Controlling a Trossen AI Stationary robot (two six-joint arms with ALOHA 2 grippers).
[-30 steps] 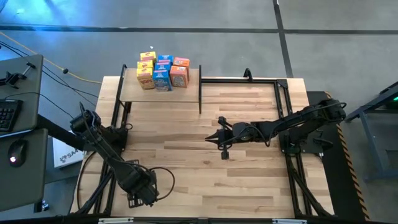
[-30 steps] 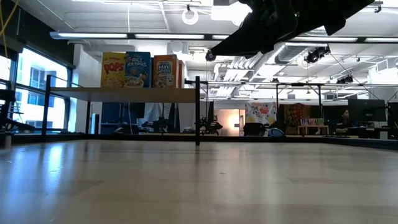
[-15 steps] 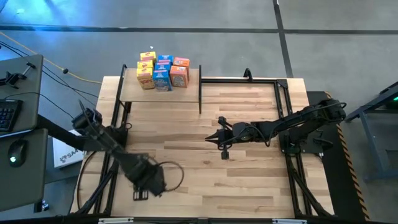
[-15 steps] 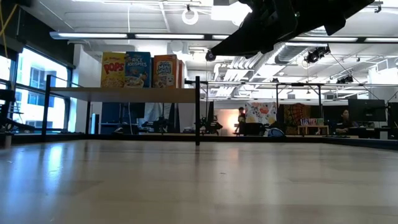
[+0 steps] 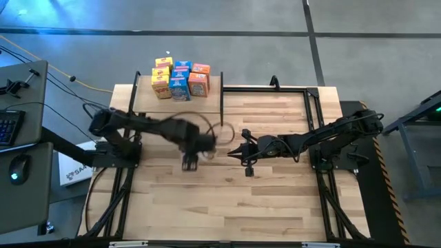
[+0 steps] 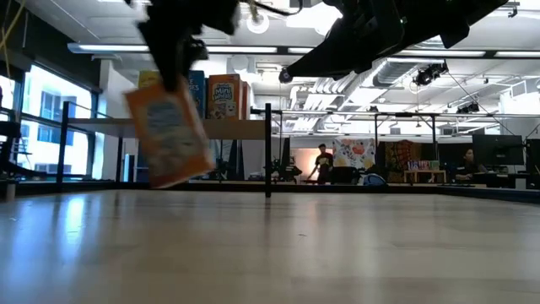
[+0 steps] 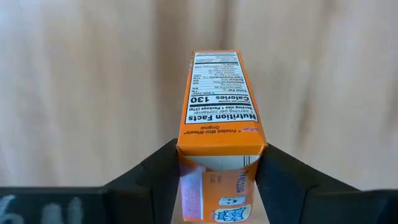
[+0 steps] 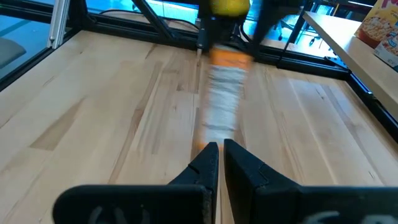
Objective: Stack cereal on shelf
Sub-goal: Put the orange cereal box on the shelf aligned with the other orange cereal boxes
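Observation:
My left gripper point(image 7: 221, 158) is over the middle of the table point(image 5: 275, 200), shut on an orange cereal box point(image 6: 169, 139). The right wrist view shows that box point(image 8: 224, 93) as a blur, just beyond my right gripper point(image 8: 220, 149). My right gripper point(image 5: 233, 153) hangs above the table's centre, shut and empty, pointing toward the left arm. The shelf point(image 5: 210, 103), a light-wood board on black posts, stands at the table's far left. Several yellow, blue and orange cereal boxes point(image 5: 180, 79) stand upright on it, also visible in the low view point(image 6: 224, 95). My left gripper pinches the orange box between its two fingers point(image 7: 163, 171), one on each wide face, at one end point(image 7: 217, 163) of the box. The narrow nutrition-facts side faces the wrist camera. The fingers come from above. The box hangs below them, tilted and lifted clear of the table.
The shelf's black posts point(image 6: 268, 152) and a black frame rail point(image 5: 269, 88) run along the table's far side. Bare tabletop lies toward the near edge point(image 5: 227, 213). A person point(image 6: 323, 160) stands far off in the room behind.
My left arm has swung fast from the table's near left corner up and toward the middle, close to my right gripper. It carries the orange box, which now shows lifted and tilted in the low view. My right arm has kept still.

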